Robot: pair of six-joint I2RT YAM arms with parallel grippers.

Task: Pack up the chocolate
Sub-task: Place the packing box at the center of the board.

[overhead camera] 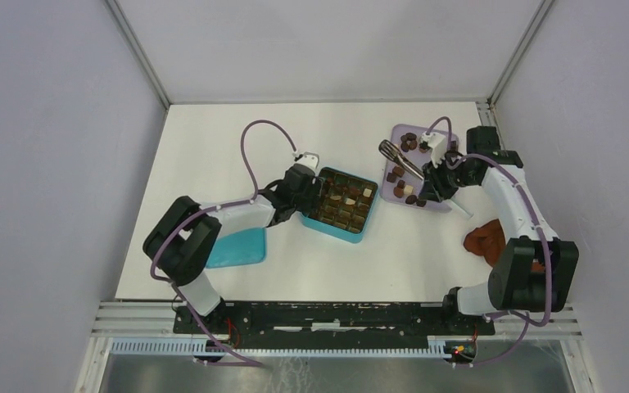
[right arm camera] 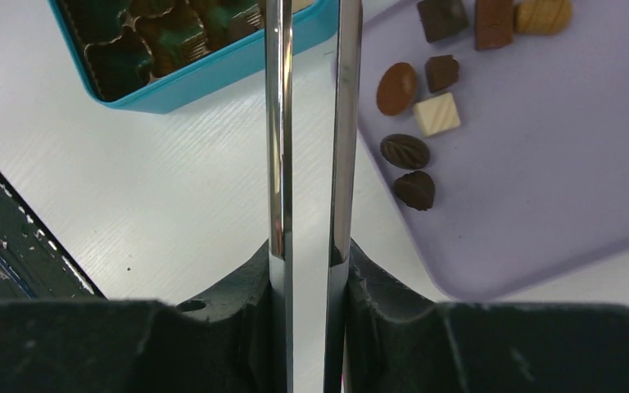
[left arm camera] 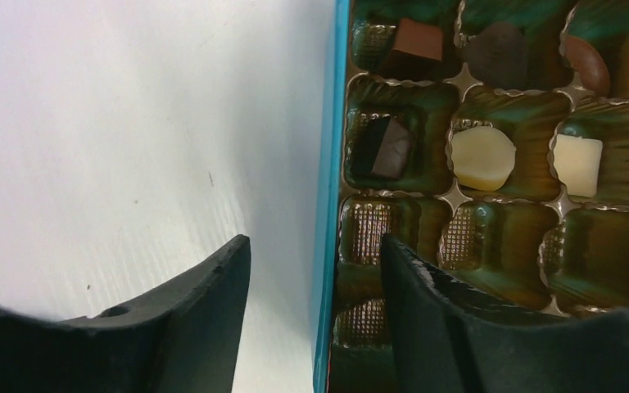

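Pinching the long shiny metal tongs [right arm camera: 278, 123] partway along their length, the right hand [right arm camera: 308, 262] squeezes the two arms almost together. In the overhead view the forked tips sit over the flat lilac plastic tray [right arm camera: 540, 180], at its edge nearest the teal rectangular box [left arm camera: 328, 164].

The left hand [left arm camera: 315, 250] is spread and holds nothing. One finger sits outside the box wall above the white worktop [left arm camera: 131, 123], the other over the gold-green moulded insert [left arm camera: 491, 237].

The small bite-sized chocolates [right arm camera: 436, 114], dark, mid-brown and cream, are split between two places. Several lie loose on the lilac tray, and others already sit in insert cells, with the cells nearest the left hand empty.

Each piece looks light and rigid, but smooth-skinned and easy to scuff or chip, so a hard squeeze would likely mark it or shoot it sideways. Blocky pieces seem best taken across two flat opposite sides. The oval and domed ones should be taken low across their widest part, with only gentle pressure.
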